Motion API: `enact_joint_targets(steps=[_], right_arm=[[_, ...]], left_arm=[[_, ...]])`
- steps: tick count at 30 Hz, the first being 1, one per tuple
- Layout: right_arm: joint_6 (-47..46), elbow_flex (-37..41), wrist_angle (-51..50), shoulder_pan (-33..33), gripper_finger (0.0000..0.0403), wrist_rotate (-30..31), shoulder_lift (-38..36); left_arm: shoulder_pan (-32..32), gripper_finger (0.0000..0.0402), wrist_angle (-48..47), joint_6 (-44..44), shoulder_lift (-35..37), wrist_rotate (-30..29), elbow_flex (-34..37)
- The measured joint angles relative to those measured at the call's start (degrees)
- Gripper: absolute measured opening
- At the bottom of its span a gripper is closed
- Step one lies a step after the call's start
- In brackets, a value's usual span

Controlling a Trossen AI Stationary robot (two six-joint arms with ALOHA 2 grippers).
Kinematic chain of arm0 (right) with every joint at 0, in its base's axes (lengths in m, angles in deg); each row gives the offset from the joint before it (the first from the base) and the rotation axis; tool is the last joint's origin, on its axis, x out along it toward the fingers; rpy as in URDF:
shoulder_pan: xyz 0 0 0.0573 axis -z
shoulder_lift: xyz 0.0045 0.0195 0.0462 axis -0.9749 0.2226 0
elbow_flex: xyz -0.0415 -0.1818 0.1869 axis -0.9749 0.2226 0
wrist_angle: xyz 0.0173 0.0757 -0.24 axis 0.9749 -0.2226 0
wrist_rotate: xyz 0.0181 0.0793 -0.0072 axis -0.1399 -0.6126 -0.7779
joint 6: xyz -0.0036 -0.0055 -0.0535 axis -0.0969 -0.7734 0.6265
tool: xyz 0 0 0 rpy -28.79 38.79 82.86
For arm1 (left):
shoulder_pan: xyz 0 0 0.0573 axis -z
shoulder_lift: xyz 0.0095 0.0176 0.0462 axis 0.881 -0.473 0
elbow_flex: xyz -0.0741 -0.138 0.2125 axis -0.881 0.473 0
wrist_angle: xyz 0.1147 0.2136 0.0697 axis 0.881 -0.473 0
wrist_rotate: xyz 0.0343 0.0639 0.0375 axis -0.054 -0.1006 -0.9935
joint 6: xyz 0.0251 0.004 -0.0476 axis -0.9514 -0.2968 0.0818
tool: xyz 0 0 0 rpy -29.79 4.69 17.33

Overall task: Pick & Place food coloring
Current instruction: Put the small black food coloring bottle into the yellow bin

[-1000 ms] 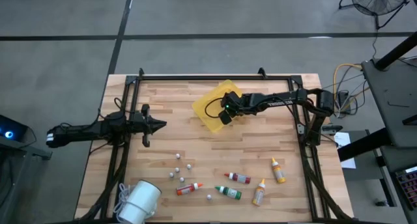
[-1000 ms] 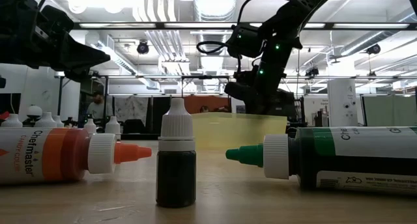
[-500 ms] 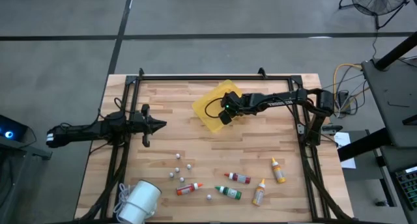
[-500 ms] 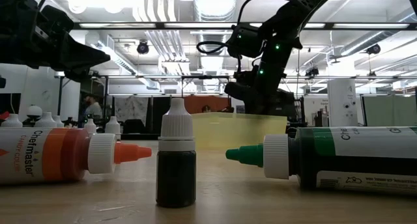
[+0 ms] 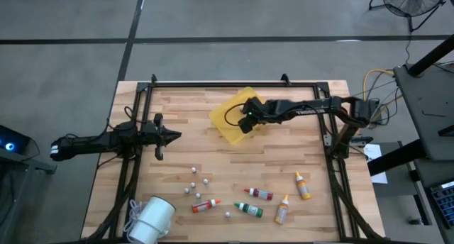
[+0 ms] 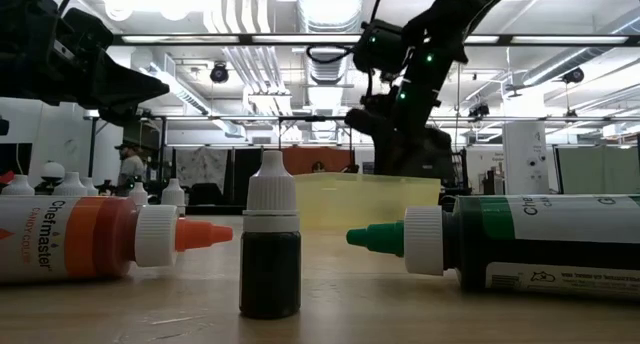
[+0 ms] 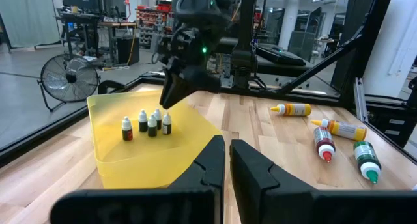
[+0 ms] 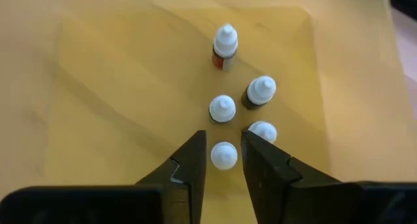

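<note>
Several small dark dropper bottles with white caps (image 8: pixel 222 108) stand upright on the floor of the yellow tray (image 5: pixel 228 106). My right gripper (image 8: pixel 223 135) hangs open over them, pointing steeply down. Its fingers are above the nearest bottle's cap (image 8: pixel 223 155), clear of it. Several more white-capped bottles (image 5: pixel 193 184) stand on the table near the front; one (image 6: pixel 270 246) shows close in the low view. Larger food coloring bottles with coloured caps (image 5: pixel 250 210) lie on their sides there. My left gripper (image 5: pixel 174 135) waits shut at the table's left, held level.
A white roll (image 5: pixel 150 221) lies at the front left corner. An orange-capped bottle (image 6: pixel 100 239) and a green-capped one (image 6: pixel 520 242) lie on either side of the small upright bottle. A dark frame (image 5: pixel 234 84) borders the table. Bare wood lies between the tray and the front bottles.
My right gripper has lifted a little above the bottles in the tray. The bottles have stayed upright where they were.
</note>
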Motion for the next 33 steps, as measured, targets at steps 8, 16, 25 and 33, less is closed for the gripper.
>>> enact_joint_targets(steps=[8, 16, 25, 33], right_arm=[[0.26, 0.00, 0.60, -1.32, 0.0089, -0.01, -4.74], [4.99, 0.01, 0.49, -4.08, 0.0096, 0.01, -11.46], [6.75, 0.62, 0.31, -6.77, 0.0098, -0.61, -15.44], [14.27, 0.84, -0.15, -7.89, 0.0101, -4.97, -16.67]], left_arm=[[0.01, 0.0000, 0.00, 0.00, 0.02, 0.00, 0.00], [0.02, 0.0000, 0.01, 0.00, 0.01, 0.00, 0.00], [0.07, 0.0000, 0.00, 0.00, 0.01, 0.00, 0.00], [0.05, 0.0000, 0.00, 0.00, 0.00, 0.00, 0.00]])
